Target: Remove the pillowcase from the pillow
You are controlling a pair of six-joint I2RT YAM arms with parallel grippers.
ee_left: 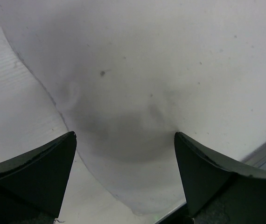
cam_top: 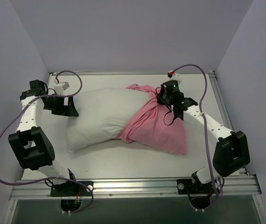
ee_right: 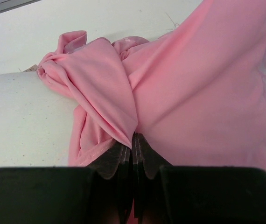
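The white pillow (cam_top: 102, 116) lies across the table, its left two thirds bare. The pink pillowcase (cam_top: 158, 126) covers its right end and is bunched into folds near the back. My right gripper (cam_top: 163, 99) is shut on a fold of the pillowcase (ee_right: 170, 93) at the bunched edge; the fabric pulls to a point between the fingers (ee_right: 144, 154). My left gripper (cam_top: 70, 106) is open at the pillow's left end. In the left wrist view the pillow's corner (ee_left: 137, 130) lies between the spread fingers (ee_left: 49, 163), not pinched.
Metal rails run along the table's back edge (cam_top: 128, 73) and right edge (cam_top: 221, 107). Grey walls close in on three sides. Cables loop over both arms. Bare table (cam_top: 123, 161) lies in front of the pillow.
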